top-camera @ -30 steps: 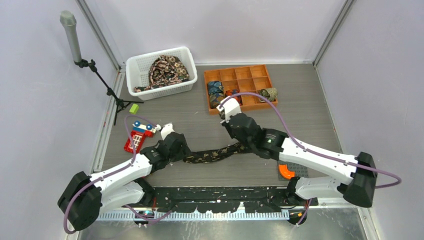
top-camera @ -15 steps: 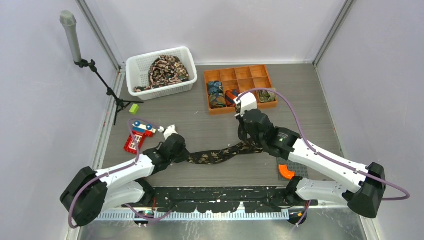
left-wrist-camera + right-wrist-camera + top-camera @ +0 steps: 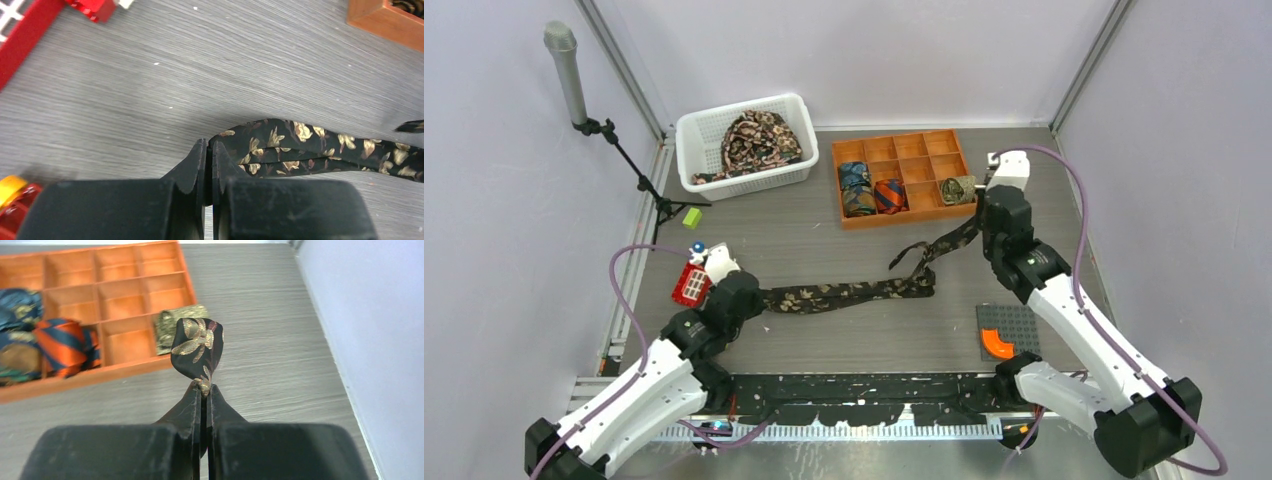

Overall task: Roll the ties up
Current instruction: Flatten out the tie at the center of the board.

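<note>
Top external view: black floral tie point(image 3: 854, 293) gripped at both ends

Top external view shows the tie stretched across the grey table point(image 3: 824, 240). The left gripper point(image 3: 757, 298) pinches its left end low near the table. The right gripper point(image 3: 982, 218) holds the other end lifted, just beside the orange tray point(image 3: 902, 219), where four rolled ties point(image 3: 889, 195) sit in compartments.

Left wrist view: the jaws are pressed together, with the folded tie end caught at their tips, and the rest lies on the table.

Right wrist view: the jaws are closed tight on the tie end, which stands up above them as a small loop.
</note>
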